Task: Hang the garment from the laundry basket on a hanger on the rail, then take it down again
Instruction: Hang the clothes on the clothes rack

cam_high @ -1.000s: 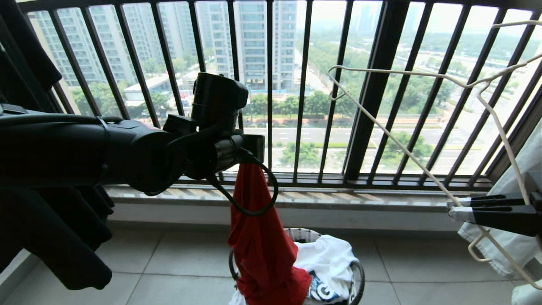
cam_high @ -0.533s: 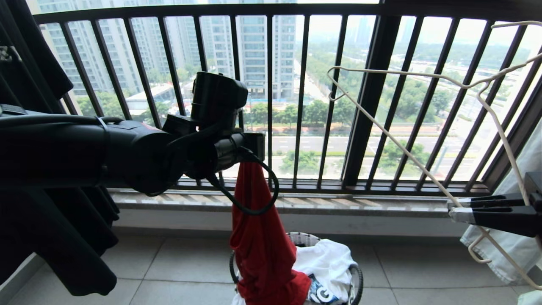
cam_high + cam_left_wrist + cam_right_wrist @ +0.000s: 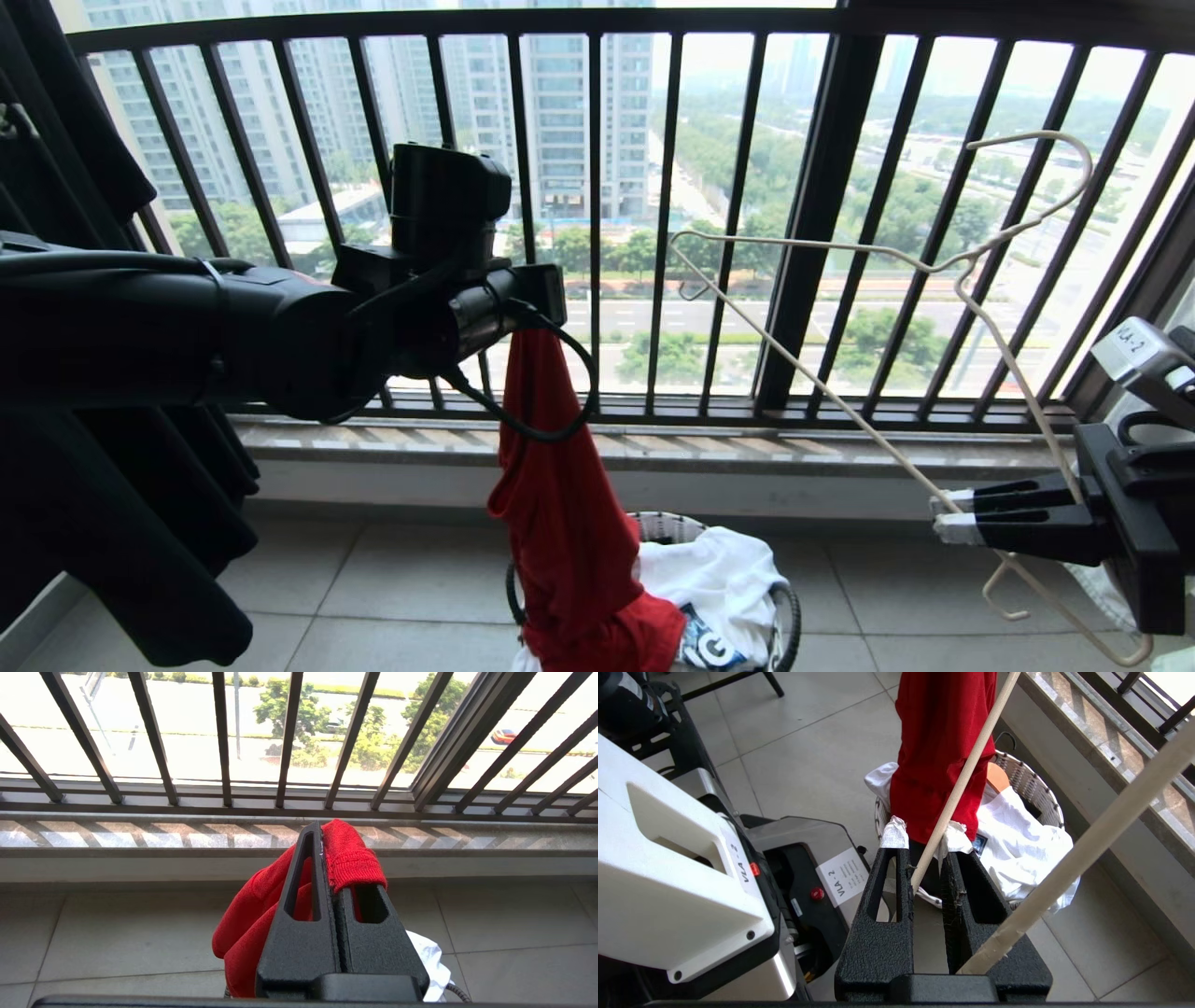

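The red garment (image 3: 569,523) hangs in a long bunch from my left gripper (image 3: 327,858), which is shut on its ribbed neck edge (image 3: 350,858). Its lower end still rests in the round white laundry basket (image 3: 790,607) on the floor. My right gripper (image 3: 952,515) is low at the right, level and pointing left. It is shut on a lower arm of the thin white wire hanger (image 3: 840,401), whose hook (image 3: 1074,159) points up to the right. In the right wrist view the hanger wire (image 3: 957,788) runs between the taped fingertips (image 3: 894,833) in front of the garment (image 3: 943,742). The rail is out of view.
A white T-shirt (image 3: 724,565) fills the basket (image 3: 1031,788). A black curtain (image 3: 112,523) hangs at the far left. The black barred window railing (image 3: 822,215) and its stone sill (image 3: 747,448) close off the far side. My own white and black base (image 3: 668,882) stands near the basket.
My right gripper has carried the hanger left and lower and tilted it, bringing its hook into view. My left arm has shifted slightly left and up with the garment.
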